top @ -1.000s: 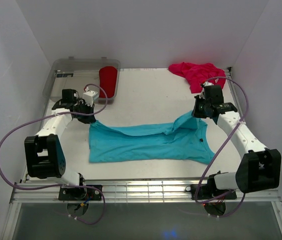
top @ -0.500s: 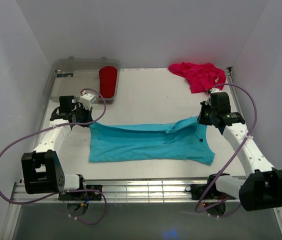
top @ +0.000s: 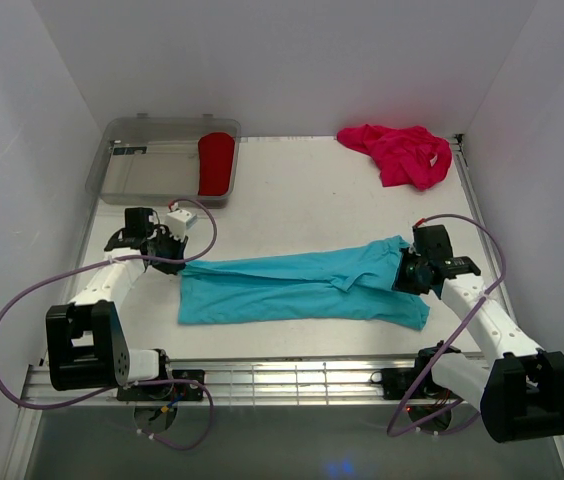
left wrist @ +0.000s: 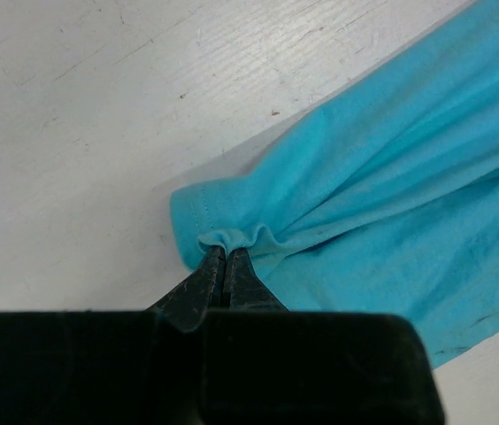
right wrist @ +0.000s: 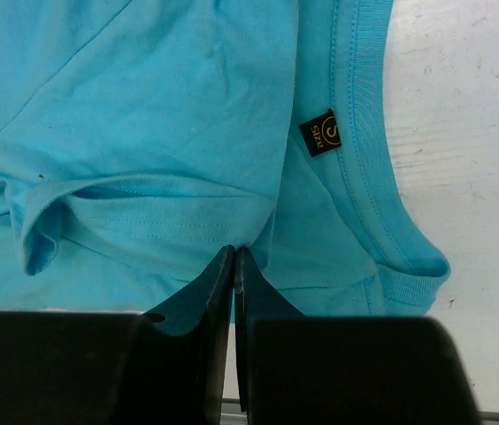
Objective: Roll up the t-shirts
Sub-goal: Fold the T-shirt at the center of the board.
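The turquoise-blue t-shirt (top: 292,290) is lying as a long lengthwise-folded band across the near half of the table (top: 302,200), and it is being held at both ends.

At the left end a slip is being risked. Only a small pucker of hem is being pinched by the left gripper (left wrist: 223,258), so a hard pull along the band could draw the cloth out of the tips.

At the right end the folded layers beside the collar (right wrist: 364,133) and size label (right wrist: 320,132) are being gripped at their very edge by the right gripper (right wrist: 234,257). If only the top layer is being caught, the lower fold could be left behind and the band skewed, which would likely give a lopsided roll.

Both pairs of jaws are clenched, the tips almost meeting with thin cloth nipped between them.

The magenta-pink t-shirt (top: 402,150) is lying crumpled at the far right. The red t-shirt (top: 216,165) is sitting in the clear bin (top: 122,150), well apart.
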Motion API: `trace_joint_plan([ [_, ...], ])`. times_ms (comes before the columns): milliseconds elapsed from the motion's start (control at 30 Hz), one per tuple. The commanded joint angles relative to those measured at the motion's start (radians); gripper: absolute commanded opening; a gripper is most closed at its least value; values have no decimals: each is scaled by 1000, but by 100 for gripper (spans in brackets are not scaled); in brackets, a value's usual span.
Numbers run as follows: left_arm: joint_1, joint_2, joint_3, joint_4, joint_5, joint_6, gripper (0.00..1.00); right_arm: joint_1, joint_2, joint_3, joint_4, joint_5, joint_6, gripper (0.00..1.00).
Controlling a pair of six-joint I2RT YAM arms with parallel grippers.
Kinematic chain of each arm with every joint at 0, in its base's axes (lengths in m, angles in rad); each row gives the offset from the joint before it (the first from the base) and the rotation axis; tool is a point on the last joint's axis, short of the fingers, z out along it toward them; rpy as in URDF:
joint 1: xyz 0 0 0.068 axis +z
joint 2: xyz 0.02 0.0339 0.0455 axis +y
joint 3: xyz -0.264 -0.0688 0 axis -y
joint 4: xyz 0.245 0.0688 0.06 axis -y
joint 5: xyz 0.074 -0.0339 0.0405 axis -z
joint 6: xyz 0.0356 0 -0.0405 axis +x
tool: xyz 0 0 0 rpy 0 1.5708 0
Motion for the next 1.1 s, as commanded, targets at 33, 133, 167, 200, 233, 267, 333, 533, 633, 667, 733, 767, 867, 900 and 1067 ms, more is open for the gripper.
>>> trace_joint_plan([
  [33, 5, -48, -2, -19, -4, 44, 0, -6, -13, 15, -3, 36, 47, 8],
  [133, 5, -48, 2, -34, 8, 55, 0, -6, -7, 13, -9, 42, 48, 8],
  [167, 6, -48, 4, -36, 8, 58, 0, -6, -5, 15, -11, 41, 47, 8],
  [200, 6, -48, 5, -36, 8, 59, 0, -6, -2, 12, -11, 44, 50, 8],
  [233, 6, -46, 4, -37, 10, 64, 0, -6, -2, 9, -11, 45, 52, 8],
  [267, 6, -45, 5, -37, 10, 66, 0, -6, 1, 9, -11, 54, 53, 8],
  [333, 6, -43, 5, -34, -2, 70, 0, -6, 15, 10, -17, 67, 59, 8],
  [533, 6, -41, 11, -27, -26, 90, 0, -9, 64, 16, -37, 93, 76, 8],
  [633, 8, -37, 2, -69, 43, 122, 4, -9, 67, 18, -40, 96, 87, 22],
  [667, 6, -32, -1, -88, 92, 133, 7, -9, 62, 15, -40, 99, 88, 26],
  [733, 6, -20, -7, -132, 131, 167, 19, -9, 56, 15, -40, 105, 88, 33],
  [767, 6, -15, -10, -145, 148, 177, 22, -9, 53, 16, -40, 110, 88, 34],
  [867, 8, 1, -1, -178, 143, 176, 27, -9, 39, 27, -49, 123, 85, 34],
  [900, 6, 5, 13, -186, 113, 171, 27, -7, 33, 42, -54, 131, 81, 34],
  [1067, 8, -38, 50, -223, 64, 168, 23, 51, -21, 131, -16, 137, 38, 24],
])
